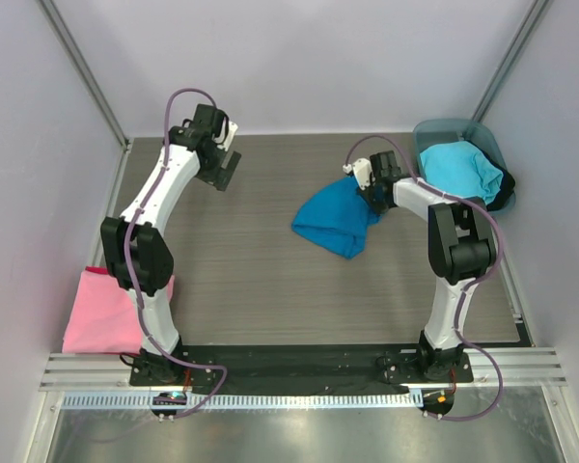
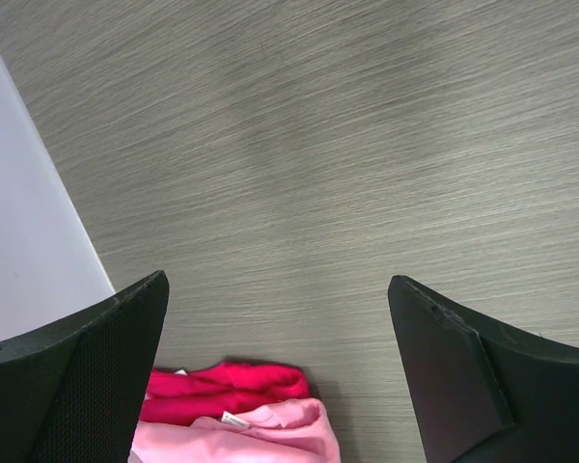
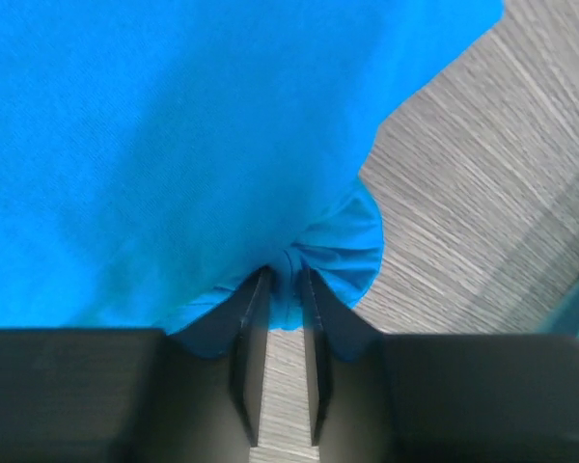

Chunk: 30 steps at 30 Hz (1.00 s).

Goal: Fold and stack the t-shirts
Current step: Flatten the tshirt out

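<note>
A deep blue t-shirt lies bunched on the table right of centre. My right gripper is shut on its upper right edge; in the right wrist view the cloth is pinched between the fingertips. A lighter cyan t-shirt sits in the teal tub at the far right. A folded pink t-shirt lies at the near left edge; it also shows in the left wrist view, with darker pink-red cloth beside it. My left gripper is open and empty, high over the far left of the table.
White walls enclose the table on the left, far and right sides. A metal rail runs along the near edge by the arm bases. The left arm's links reach over the pink shirt.
</note>
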Motion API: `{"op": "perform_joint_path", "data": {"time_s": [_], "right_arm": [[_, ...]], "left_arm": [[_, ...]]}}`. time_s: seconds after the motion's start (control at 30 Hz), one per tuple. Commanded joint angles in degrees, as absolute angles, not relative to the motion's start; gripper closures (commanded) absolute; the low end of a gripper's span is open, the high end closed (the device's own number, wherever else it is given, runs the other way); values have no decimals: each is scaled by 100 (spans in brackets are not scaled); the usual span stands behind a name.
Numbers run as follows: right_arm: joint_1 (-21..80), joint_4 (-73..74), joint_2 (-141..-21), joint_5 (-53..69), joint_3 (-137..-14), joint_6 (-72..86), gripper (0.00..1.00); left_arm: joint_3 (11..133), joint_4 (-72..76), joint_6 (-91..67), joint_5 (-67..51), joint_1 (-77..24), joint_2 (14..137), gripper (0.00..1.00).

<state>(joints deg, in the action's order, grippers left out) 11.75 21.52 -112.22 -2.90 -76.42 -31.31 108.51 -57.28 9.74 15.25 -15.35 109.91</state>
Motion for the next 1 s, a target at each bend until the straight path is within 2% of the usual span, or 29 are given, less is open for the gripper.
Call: {"op": "perform_joint_path", "data": {"time_s": [0.0,0.03,0.07,0.1,0.27,0.53,0.77,0.87,0.97], "right_arm": [[1143,2136,-11224,-334,-7963,-3111,79],[1134,2171,-11232,-317,-7989,-3111,84],[1142,2197,-11198,-316,-8041,-3120,95],[1134,2215,-11162,-325,-8085,-3146,99],[1353,2241,-10495,-316,-8654,-3462,99],[2731,2382,-9616,-79,-9825,-4333,99],[3638,2470,-9755,-79,-11439,-4764,99],[3647,2636,-10114,-157,-12109,-4737,99],[3604,2654,-10248,-351,-12146,-4983,99]], "left_arm": [[11021,-5704,1063,1573,-1547,10969,4],[11013,-5713,1063,1582,-1556,10977,4],[11021,-5695,1055,1582,-1556,10978,4],[11021,-5695,1055,1582,-1556,10978,4],[11021,-5608,1072,1713,-1547,10925,4],[11390,-5458,747,1565,-809,10925,6],[11409,-5353,694,1477,-475,10784,7],[11285,-5283,694,1450,-404,10670,7],[11224,-5265,685,1398,-360,10600,7]]}}
